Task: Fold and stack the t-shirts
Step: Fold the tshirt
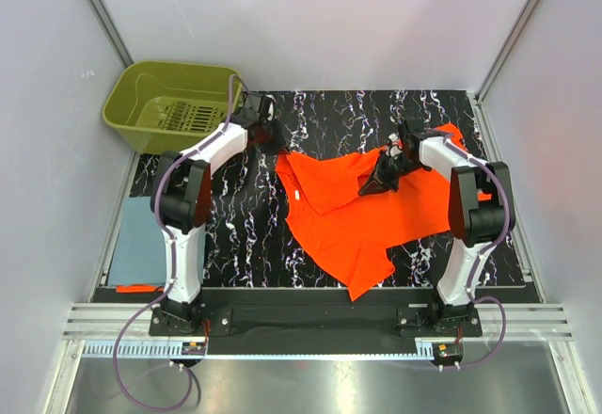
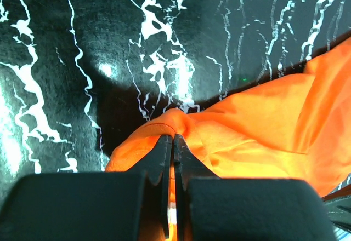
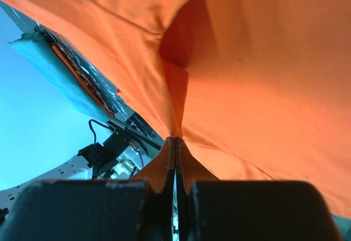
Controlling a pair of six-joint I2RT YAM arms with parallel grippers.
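Left tool (image 2: 174,137) and right tool (image 3: 175,138) are each pinching the orange t-shirt (image 1: 343,221) on the same folded-over side, seemingly to stretch it flat on the desk (image 1: 235,235) for folding.

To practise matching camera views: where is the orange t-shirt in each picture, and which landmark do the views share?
Top external: orange t-shirt spread right of centre on the black marbled mat.
Left wrist: orange t-shirt fills the lower right, its edge pinched in the shut left gripper.
Right wrist: orange t-shirt fills the top and right, pinched in the shut right gripper.
Shared landmark: the black marbled mat, clear in top and left wrist views.
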